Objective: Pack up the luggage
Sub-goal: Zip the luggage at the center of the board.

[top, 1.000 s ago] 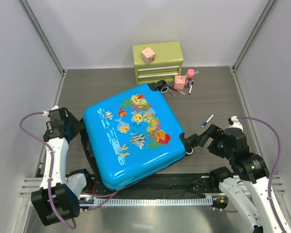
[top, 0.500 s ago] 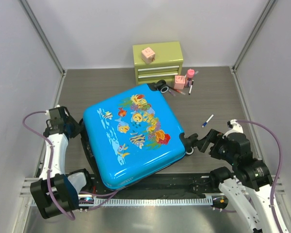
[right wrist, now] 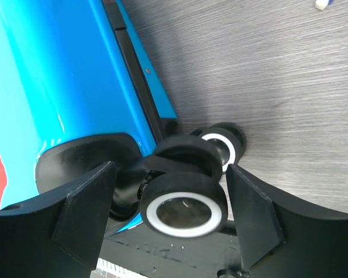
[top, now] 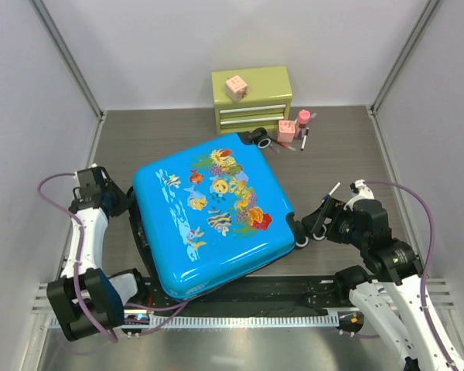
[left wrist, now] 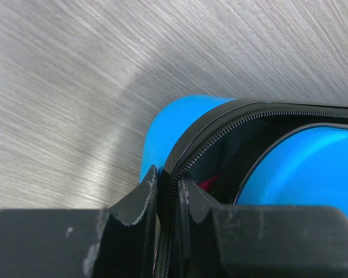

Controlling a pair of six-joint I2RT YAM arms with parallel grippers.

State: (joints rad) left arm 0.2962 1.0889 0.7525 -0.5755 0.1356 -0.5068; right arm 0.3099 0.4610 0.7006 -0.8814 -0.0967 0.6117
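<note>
The luggage (top: 213,220), a bright blue hard-shell case with a fish print, lies lid-up in the middle of the table, its lid slightly ajar. My left gripper (top: 126,202) is at its left edge. In the left wrist view the gripper (left wrist: 168,185) is shut on the black zipper rim (left wrist: 220,130) of the luggage (left wrist: 301,168). My right gripper (top: 313,224) is at the case's near right corner. In the right wrist view it (right wrist: 170,169) stands open around a black caster wheel (right wrist: 182,208), with a gap on both sides.
A green drawer chest (top: 251,97) with a pink cube (top: 235,86) on top stands at the back. Pink bottles and small items (top: 294,127) lie beside it. A pen (top: 332,188) lies just behind the right gripper. Walls close in on both sides.
The left gripper's jaws have closed onto the luggage's zipper rim. The right gripper has moved left until its fingers straddle the corner wheel, and they have narrowed a little.
</note>
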